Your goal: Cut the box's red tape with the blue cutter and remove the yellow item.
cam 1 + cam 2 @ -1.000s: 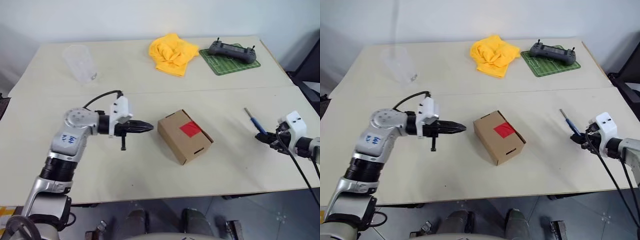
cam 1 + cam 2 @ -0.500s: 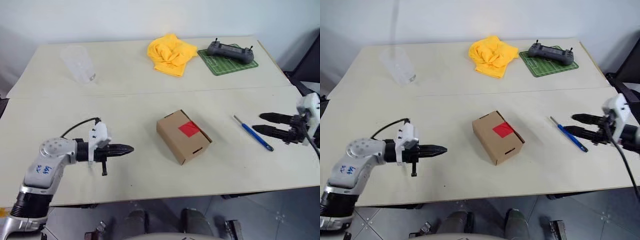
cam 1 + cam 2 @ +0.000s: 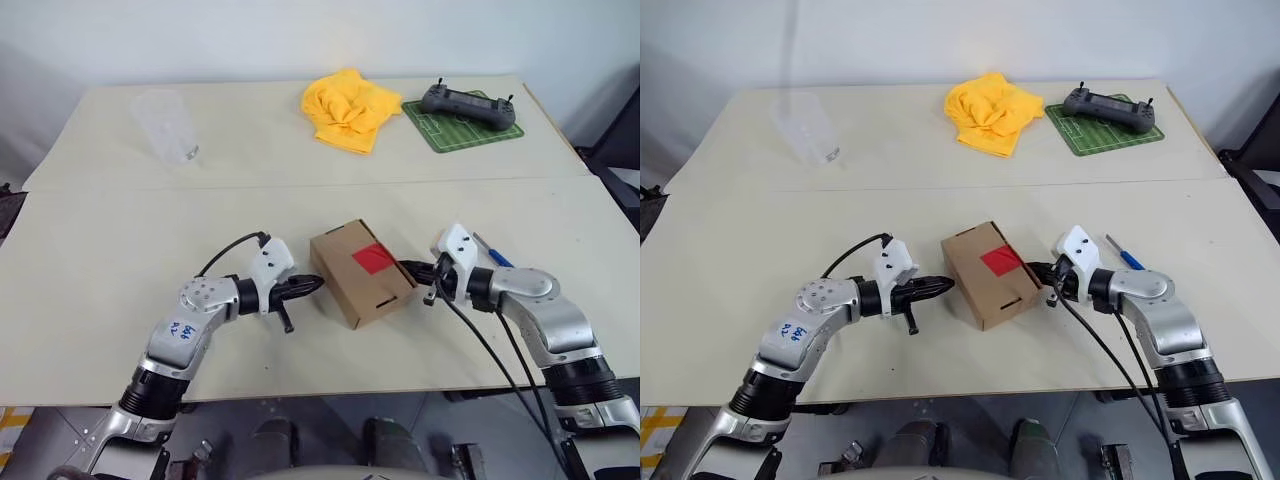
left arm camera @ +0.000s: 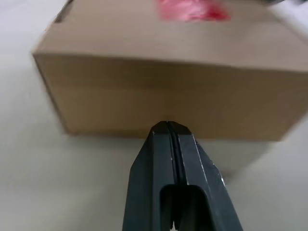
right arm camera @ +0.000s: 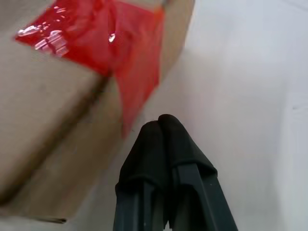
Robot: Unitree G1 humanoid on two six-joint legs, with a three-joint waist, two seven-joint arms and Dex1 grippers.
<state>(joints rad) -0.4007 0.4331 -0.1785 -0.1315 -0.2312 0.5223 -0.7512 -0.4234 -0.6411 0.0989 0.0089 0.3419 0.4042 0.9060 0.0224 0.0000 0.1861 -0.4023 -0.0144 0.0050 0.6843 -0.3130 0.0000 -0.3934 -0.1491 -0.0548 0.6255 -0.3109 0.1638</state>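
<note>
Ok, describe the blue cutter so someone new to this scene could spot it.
On the pale table, look to the right of the cardboard box, past the right pincer. The blue cutter lies flat there: slim, pen-shaped, the only blue thing.

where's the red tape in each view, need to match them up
Left eye: red tape on the box top, toward its right edge, mid-table.
Right eye: same spot, just left of the right gripper.
Left wrist: red patch at the far top edge of the box.
Right wrist: large, folding over the box edge beside the shut fingers.
Shared landmark: the box.
</note>
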